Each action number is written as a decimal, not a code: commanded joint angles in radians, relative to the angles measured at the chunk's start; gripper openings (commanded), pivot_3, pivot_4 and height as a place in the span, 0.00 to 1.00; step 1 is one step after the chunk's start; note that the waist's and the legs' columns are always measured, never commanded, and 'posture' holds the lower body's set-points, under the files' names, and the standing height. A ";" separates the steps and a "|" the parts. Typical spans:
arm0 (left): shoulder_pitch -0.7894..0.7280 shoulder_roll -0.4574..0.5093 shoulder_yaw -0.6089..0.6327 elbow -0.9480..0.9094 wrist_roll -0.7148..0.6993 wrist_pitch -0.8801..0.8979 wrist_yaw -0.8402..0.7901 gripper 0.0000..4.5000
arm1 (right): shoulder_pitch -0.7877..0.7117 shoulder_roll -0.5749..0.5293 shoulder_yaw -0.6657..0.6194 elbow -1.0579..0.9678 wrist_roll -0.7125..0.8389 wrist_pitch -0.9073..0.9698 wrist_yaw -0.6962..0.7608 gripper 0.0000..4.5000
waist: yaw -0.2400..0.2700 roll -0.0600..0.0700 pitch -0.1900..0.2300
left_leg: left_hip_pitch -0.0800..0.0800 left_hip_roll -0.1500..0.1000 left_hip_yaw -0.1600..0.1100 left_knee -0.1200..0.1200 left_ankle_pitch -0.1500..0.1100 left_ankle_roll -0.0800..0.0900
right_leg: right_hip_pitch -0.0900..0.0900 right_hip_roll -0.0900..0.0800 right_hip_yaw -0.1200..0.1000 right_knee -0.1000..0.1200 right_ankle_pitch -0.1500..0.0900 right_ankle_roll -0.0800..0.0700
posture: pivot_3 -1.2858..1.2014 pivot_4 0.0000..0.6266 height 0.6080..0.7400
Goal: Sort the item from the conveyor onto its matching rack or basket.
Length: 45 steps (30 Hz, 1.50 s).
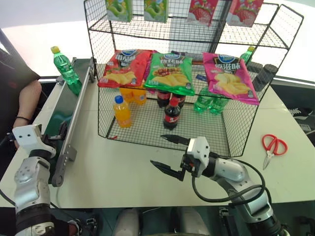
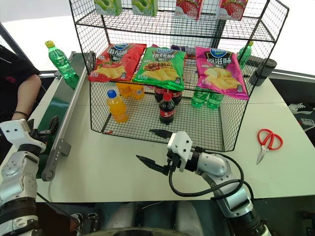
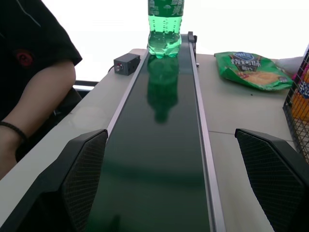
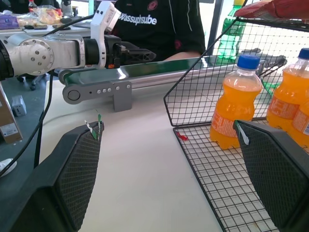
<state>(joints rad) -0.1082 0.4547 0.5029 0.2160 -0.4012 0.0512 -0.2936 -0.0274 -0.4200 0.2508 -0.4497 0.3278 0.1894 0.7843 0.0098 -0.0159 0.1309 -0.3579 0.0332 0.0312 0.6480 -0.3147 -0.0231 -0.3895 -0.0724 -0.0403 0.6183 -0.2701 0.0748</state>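
A big black rack [image 1: 275, 29] filled the top middle of the head view. Chip bags [image 1: 170, 73] lay on its middle shelf. Orange bottles [image 1: 122, 112], cola bottles [image 1: 171, 114] and green ones stood in its bottom basket. Red scissors [image 1: 271, 148] lay on the table [image 1: 123, 172] at the right. A person's arm [image 1: 22, 103] rested at the left edge. The belt [image 1: 61, 105] ran up the left side. The green bottle [image 1: 65, 68] stood upright at its far end, upper left. The left gripper [image 3: 186, 183] sat at the near end, fingers wide apart, holding nothing. The right gripper [image 1: 170, 155] hung low in the middle, in front of the basket, wide open and empty.
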 commanded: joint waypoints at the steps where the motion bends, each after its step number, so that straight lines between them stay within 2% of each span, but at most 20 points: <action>1: -0.012 0.001 0.011 -0.015 0.011 -0.029 0.013 1.00 | -0.017 0.006 -0.005 -0.013 0.015 -0.020 0.011 0.99 | 0.000 0.000 0.000 | 0.000 0.000 0.000 0.000 0.000 0.000 | 0.000 0.000 0.000 0.000 0.000 0.000 | 0.52 0.24 1.00; 45: -0.035 0.006 0.027 0.107 0.034 -0.127 0.050 1.00 | -0.050 0.017 -0.006 -0.021 0.041 0.022 0.021 0.99 | -0.006 0.000 0.000 | -0.002 -0.002 0.000 -0.003 0.000 -0.001 | -0.001 -0.006 -0.001 -0.002 -0.001 -0.002 | 0.52 0.24 1.00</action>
<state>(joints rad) -0.1311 0.4481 0.5009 0.3329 -0.3613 -0.0524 -0.2475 -0.0616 -0.4081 0.2510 -0.4351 0.3486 0.2131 0.8033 0.0039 -0.0155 0.1312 -0.3595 0.0308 0.0314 0.6453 -0.3148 -0.0237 -0.3908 -0.0781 -0.0414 0.6159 -0.2714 0.0725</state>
